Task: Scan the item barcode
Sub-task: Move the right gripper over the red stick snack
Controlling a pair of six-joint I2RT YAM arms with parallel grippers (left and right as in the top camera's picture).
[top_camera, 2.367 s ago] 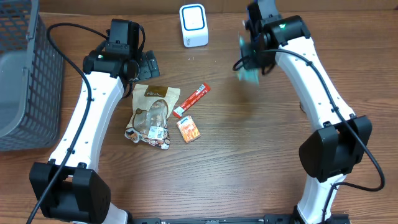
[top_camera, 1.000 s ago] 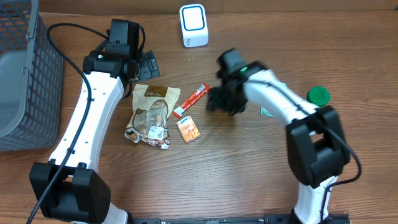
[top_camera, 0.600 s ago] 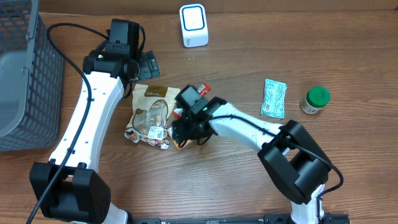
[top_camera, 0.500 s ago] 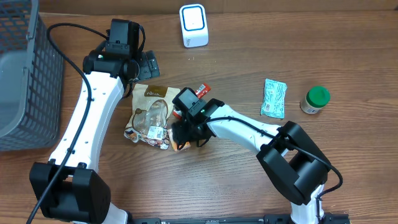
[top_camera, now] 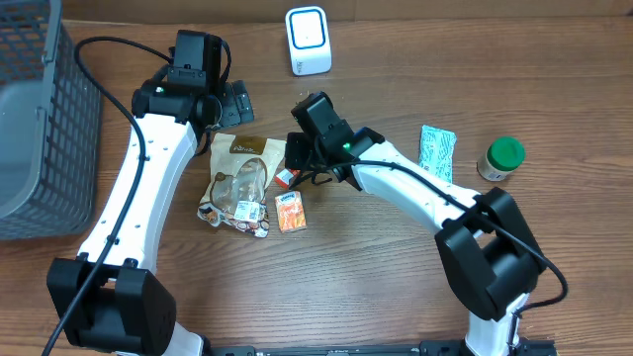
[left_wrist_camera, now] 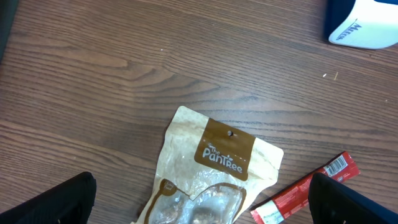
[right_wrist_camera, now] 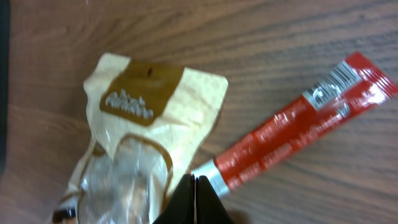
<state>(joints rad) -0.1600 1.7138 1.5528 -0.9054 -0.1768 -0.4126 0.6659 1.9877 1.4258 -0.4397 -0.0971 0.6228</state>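
Observation:
A red stick packet (right_wrist_camera: 298, 127) with a barcode at its far end lies on the table beside a tan snack pouch (right_wrist_camera: 134, 121). My right gripper (right_wrist_camera: 194, 186) is shut with nothing between its fingers, its tip just above the packet's silver near end. In the overhead view the right gripper (top_camera: 297, 156) covers most of the red stick (top_camera: 285, 178). A small orange box (top_camera: 289, 211) lies just below it. The white scanner (top_camera: 308, 40) stands at the back. My left gripper (left_wrist_camera: 199, 208) is wide open over the pouch (left_wrist_camera: 214, 165), holding nothing.
A grey mesh basket (top_camera: 40, 119) stands at the left edge. A teal packet (top_camera: 436, 154) and a green-lidded jar (top_camera: 501, 158) sit on the right. The scanner's corner (left_wrist_camera: 364, 25) shows at the top right of the left wrist view.
The right arm left the teal packet on the right, swept over to the orange box and nudged it, then pulled back up over the red stick and shut empty. The left arm stayed still.

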